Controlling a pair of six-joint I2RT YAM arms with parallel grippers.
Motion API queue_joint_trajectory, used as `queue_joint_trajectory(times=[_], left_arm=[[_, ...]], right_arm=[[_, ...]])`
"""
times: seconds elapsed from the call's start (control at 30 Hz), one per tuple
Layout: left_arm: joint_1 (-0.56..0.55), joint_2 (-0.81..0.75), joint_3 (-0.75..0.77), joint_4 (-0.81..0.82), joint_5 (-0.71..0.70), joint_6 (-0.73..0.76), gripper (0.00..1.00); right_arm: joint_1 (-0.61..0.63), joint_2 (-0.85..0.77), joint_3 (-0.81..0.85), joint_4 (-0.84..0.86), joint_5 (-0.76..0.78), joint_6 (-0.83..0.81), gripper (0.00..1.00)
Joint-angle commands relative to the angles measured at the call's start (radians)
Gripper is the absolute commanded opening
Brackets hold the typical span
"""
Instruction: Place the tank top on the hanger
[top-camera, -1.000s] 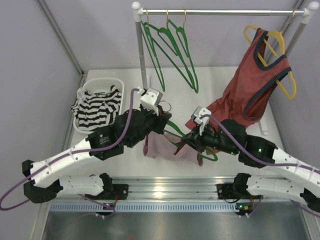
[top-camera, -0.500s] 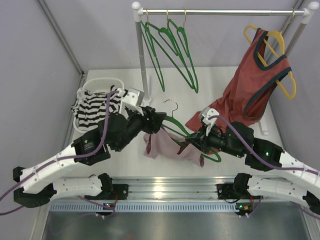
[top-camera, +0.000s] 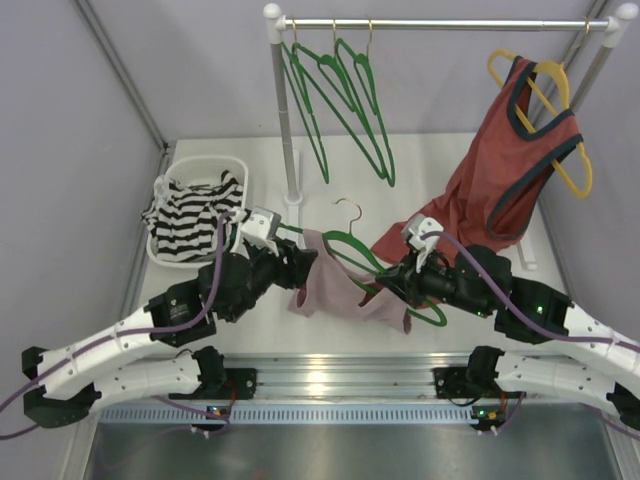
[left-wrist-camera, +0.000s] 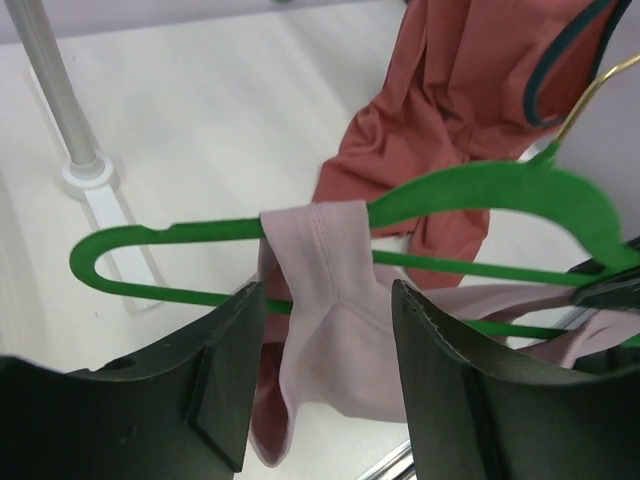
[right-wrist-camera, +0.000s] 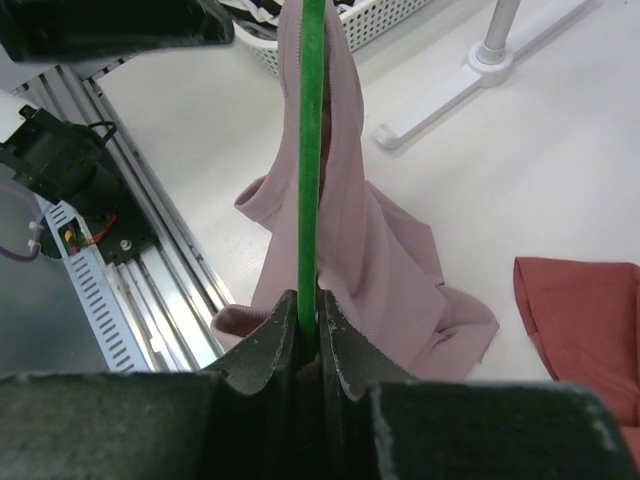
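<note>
Overhead, the plain dusty-pink soft fabric tank top (top-camera: 335, 288) lay draped over the thin bright-green triangular hanger (top-camera: 350, 243), near the white table's (top-camera: 440, 170) near edge, between the left gripper (top-camera: 300, 262) and the right gripper (top-camera: 387, 290).

From the left wrist, the left gripper's 2 fingers (left-wrist-camera: 225, 385) stood released, apart either side of the pink strap looped over the hanger's green bar.

From the right wrist, the right gripper was clenched on the hanger's bar, with pink fabric trailing onto the table beyond it.
</note>
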Motion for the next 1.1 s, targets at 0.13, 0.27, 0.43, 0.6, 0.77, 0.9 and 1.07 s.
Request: queue_joint_trajectory(times=[0.13, 0.27, 0.43, 0.6, 0.77, 0.9, 1.07], left_arm=[[0.004, 0.025, -0.083, 0.118, 0.042, 0.017, 0.6], [0.012, 0.04, -0.099, 0.153, 0.062, 0.03, 0.6], [0.035, 0.057, -0.112, 0.193, 0.091, 0.039, 0.58], [0.043, 0.055, -0.116, 0.221, 0.108, 0.036, 0.36], [0.043, 0.032, -0.077, 0.216, 0.117, 0.042, 0.09], [0.041, 0.034, -0.007, 0.184, 0.081, 0.059, 0.0], [0.041, 0.068, 0.029, 0.167, 0.082, 0.068, 0.0]], right_arm=[[-0.012, -0.027, 0.077, 0.035, 0.013, 0.005, 0.0], [-0.012, -0.03, 0.082, 0.035, 0.013, 0.005, 0.0], [-0.012, -0.041, 0.083, 0.035, 0.013, 0.011, 0.0], [-0.012, -0.055, 0.088, 0.026, 0.019, 0.015, 0.0], [-0.012, -0.066, 0.094, 0.001, 0.033, 0.02, 0.0], [-0.012, -0.084, 0.089, -0.006, 0.031, 0.027, 0.0], [-0.012, -0.099, 0.095, -0.008, 0.035, 0.031, 0.0]])
